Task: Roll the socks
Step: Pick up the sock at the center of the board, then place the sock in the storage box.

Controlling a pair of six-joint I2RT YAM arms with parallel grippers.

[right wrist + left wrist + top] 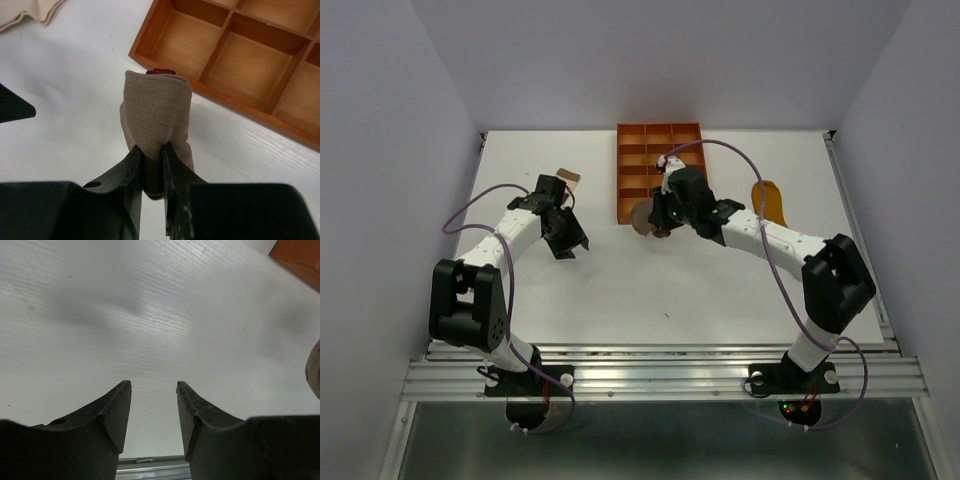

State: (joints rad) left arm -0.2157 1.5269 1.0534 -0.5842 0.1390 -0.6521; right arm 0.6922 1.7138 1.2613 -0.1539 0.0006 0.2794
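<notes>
A rolled taupe sock (157, 110) with a bit of maroon cuff showing at its far end is pinched between my right gripper (152, 147) fingers. In the top view this sock (642, 216) hangs just off the near left corner of the orange tray (620, 170), with the right gripper (657, 222) shut on it. My left gripper (153, 385) stands open over bare table, nothing between its fingers; in the top view the left gripper (570, 245) is to the left of the roll. A brown-and-cream sock (568, 180) lies behind the left arm. A mustard sock (772, 200) lies at the right.
The orange tray (235, 105) with square compartments lies just beyond the held roll. The tray's corner (300, 260) shows at the top right of the left wrist view. A cream sock end (30, 12) lies at the far left of the right wrist view.
</notes>
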